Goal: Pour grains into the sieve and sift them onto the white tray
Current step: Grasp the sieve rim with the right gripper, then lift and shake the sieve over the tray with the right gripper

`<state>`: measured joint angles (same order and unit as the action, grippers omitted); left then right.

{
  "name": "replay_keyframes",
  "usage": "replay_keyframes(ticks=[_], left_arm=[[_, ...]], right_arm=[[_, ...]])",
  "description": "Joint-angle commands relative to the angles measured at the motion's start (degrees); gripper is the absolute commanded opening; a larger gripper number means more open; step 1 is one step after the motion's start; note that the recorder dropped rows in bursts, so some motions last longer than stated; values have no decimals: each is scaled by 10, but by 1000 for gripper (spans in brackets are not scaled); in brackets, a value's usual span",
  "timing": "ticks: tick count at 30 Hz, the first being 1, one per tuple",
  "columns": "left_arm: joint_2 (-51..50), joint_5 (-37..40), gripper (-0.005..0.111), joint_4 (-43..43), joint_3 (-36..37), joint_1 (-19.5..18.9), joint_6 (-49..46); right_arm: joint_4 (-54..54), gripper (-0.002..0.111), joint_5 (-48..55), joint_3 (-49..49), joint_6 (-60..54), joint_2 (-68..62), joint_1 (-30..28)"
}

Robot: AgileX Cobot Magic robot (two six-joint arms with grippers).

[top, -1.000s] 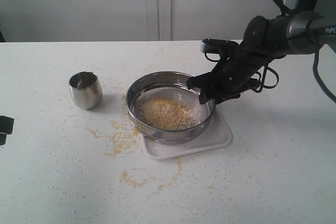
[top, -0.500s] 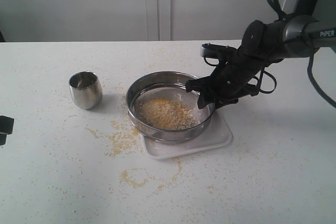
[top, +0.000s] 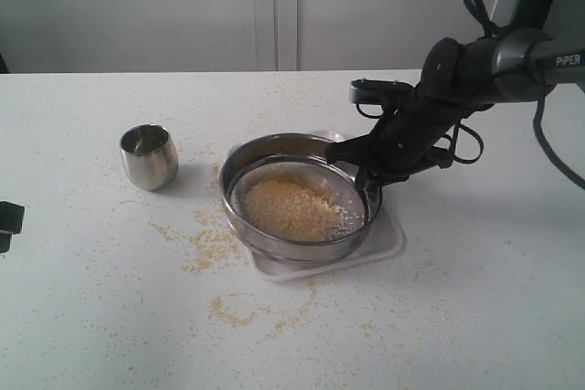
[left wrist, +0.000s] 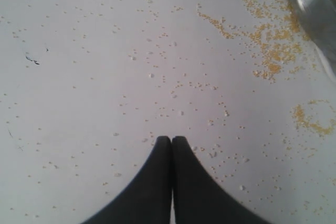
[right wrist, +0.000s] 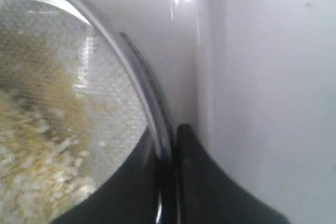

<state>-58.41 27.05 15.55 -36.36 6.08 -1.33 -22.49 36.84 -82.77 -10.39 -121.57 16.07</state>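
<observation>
The steel sieve (top: 239,216) hangs tilted just above the white tray (top: 388,242), its near-left side lower. A heap of yellow and pale grains (top: 288,207) lies on its mesh. My right gripper (top: 366,171) is shut on the sieve's far-right rim, one finger inside the ring and one outside. The right wrist view shows that rim (right wrist: 152,114) pinched in my right gripper (right wrist: 169,129), with grains (right wrist: 31,150) on the mesh. My left gripper (left wrist: 171,139) is shut with nothing in it, over bare table strewn with granules; in the exterior view only a dark part at the left edge shows.
A small steel cup (top: 148,156) stands upright left of the sieve. Spilled grains (top: 212,242) lie scattered on the white table (top: 110,317) left of and in front of the tray. A pale wall rises behind the table.
The sieve has shifted and tipped toward the near left, and the grain heap inside it has slid and spread. My right gripper has moved with the rim. The left gripper has stayed put.
</observation>
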Motion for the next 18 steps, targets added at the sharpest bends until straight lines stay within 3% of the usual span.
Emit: replay_keyframes(ticks=[1,18], left_arm=[[4,5,0,5,5,-1,-2],[4,5,0,5,5,-1,-2]], right_arm=[[-4,0,0,0,2,0,2],[6,0,-103,0,1,32,2]])
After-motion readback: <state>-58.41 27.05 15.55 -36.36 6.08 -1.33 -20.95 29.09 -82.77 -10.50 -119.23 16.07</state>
